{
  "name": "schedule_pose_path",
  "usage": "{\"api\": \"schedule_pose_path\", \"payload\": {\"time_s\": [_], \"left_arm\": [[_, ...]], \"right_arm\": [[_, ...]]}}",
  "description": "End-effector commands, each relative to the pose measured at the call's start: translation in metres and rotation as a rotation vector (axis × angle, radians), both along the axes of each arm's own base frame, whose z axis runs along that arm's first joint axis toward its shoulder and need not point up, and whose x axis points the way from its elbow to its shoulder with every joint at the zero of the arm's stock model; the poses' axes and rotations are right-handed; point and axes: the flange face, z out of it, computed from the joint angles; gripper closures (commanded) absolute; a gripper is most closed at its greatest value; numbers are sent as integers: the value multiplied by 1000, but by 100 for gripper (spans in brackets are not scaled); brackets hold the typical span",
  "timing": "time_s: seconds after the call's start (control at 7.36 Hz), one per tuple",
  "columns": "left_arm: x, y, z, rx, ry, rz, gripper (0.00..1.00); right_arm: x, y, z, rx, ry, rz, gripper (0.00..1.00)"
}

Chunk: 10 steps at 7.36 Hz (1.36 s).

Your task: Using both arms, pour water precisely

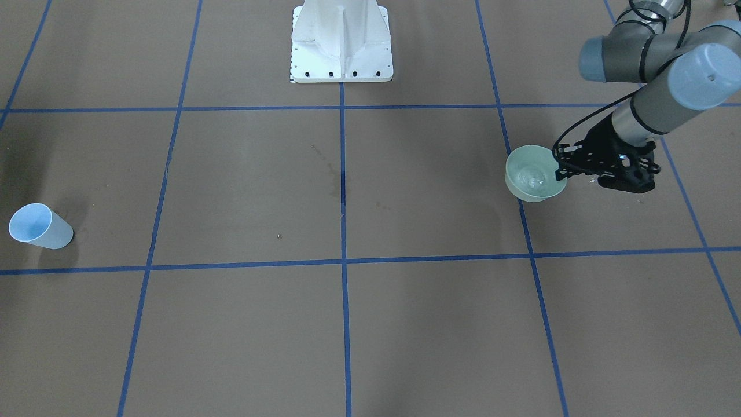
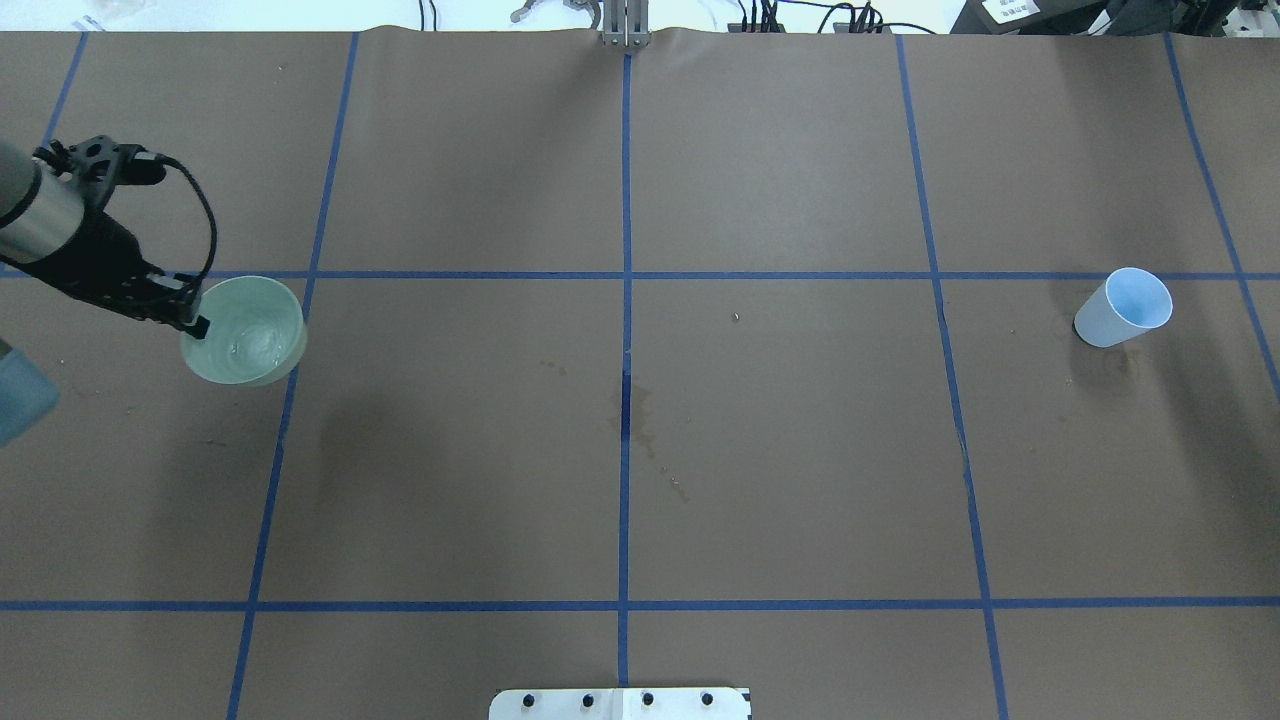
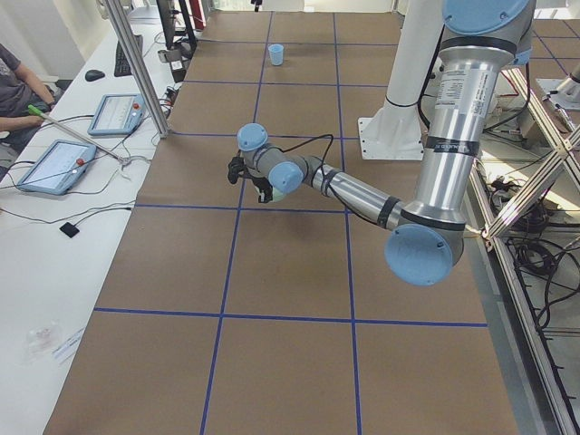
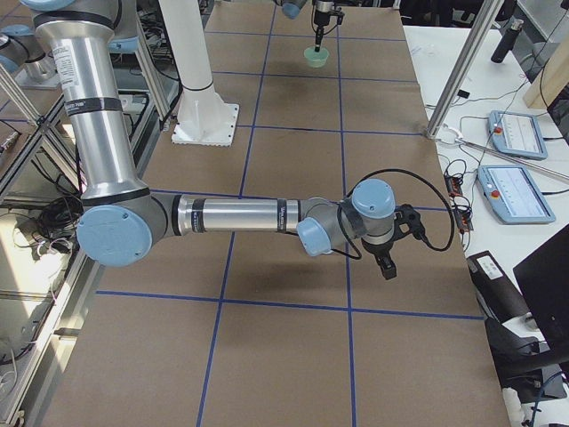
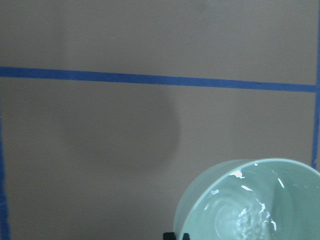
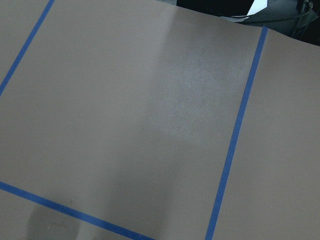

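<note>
My left gripper (image 2: 195, 324) is shut on the near rim of a pale green bowl (image 2: 245, 332) at the table's left side. It also shows in the front-facing view (image 1: 560, 172), holding the bowl (image 1: 529, 174). Water (image 5: 252, 220) glints as a shallow pool in the bowl's bottom (image 5: 225, 200); the bowl's shadow falls apart from it on the paper, so it looks lifted. A light blue cup (image 2: 1125, 307) stands far right, but far left in the front-facing view (image 1: 37, 227). My right gripper (image 4: 387, 262) shows only in the exterior right view; it is open.
The white pedestal (image 1: 341, 43) stands at the table's robot side. Dark stains (image 2: 630, 410) mark the brown paper at the centre. Blue tape lines grid the table. An operators' bench with tablets (image 3: 54, 168) and metal posts (image 3: 136, 63) runs along the far edge.
</note>
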Motion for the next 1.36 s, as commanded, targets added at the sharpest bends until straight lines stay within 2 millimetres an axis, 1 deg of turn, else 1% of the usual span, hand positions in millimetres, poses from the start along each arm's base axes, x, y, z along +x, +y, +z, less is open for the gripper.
{"api": "schedule_pose_path", "payload": {"time_s": [0.0, 0.14, 0.41, 0.68, 0.82, 0.95, 1.09, 1.22], "left_arm": [[-47, 14, 69, 15, -54, 37, 100], [-59, 7, 95, -16, -75, 24, 100], [-56, 2, 137, -49, -63, 30, 100], [-53, 1, 151, -74, -49, 39, 100], [-54, 2, 153, -77, -51, 40, 100], [-54, 2, 154, -78, -52, 40, 94], [-53, 1, 153, -74, -52, 43, 40], [-53, 1, 153, -70, -52, 45, 1]], "right_arm": [[0, 1, -1, -2, -1, 3, 1], [0, 2, 0, -3, -1, 3, 1], [1, 5, 0, -2, -1, 3, 1], [1, 8, -2, 3, -3, 2, 1], [1, 8, -2, 3, -3, 2, 1], [1, 8, -2, 3, -3, 2, 1], [1, 8, -2, 3, -3, 2, 1], [1, 8, -3, 4, -3, 2, 1]]}}
